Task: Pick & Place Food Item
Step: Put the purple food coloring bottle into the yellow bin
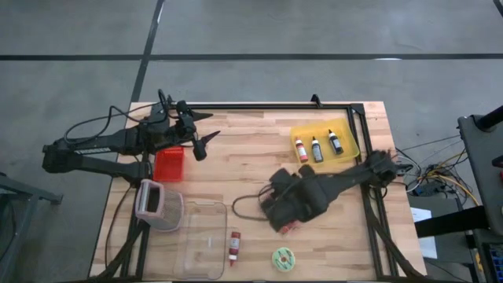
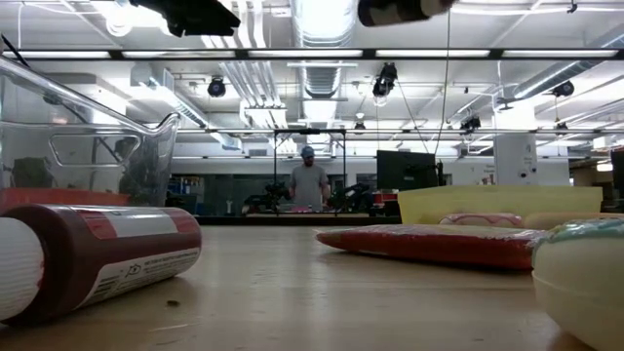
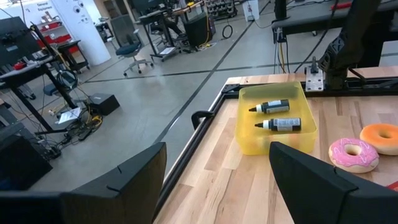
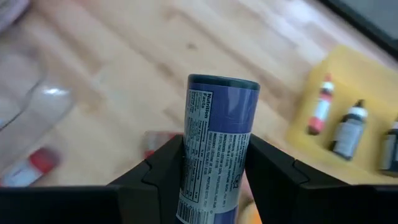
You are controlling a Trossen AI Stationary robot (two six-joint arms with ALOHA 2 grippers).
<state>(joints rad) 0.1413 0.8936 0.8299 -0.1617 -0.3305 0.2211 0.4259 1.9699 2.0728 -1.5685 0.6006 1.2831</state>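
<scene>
A blue canister [image 4: 216, 146] with a white nutrition label; a yellow tray [image 1: 350, 146] near the table's far right corner; pink-iced [image 3: 352, 152] and orange [image 3: 380, 135] doughnuts.

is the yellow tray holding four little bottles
No, the high view shows three small bottles lying side by side in the yellow tray.

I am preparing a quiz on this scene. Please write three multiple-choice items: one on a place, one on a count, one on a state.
1. Where do the small bottles lie?
A. in the yellow tray
B. in the clear bin
C. on the red box

2. How many small bottles does the high view show in it?
A. one
B. three
C. five

3. What do the right fingers hold?
A. nothing
B. a donut
C. a blue can

Answers: 1 A, bottles lie inside the yellow tray. 2 B, three side by side. 3 C, right gripper clamps the blue can.
</scene>
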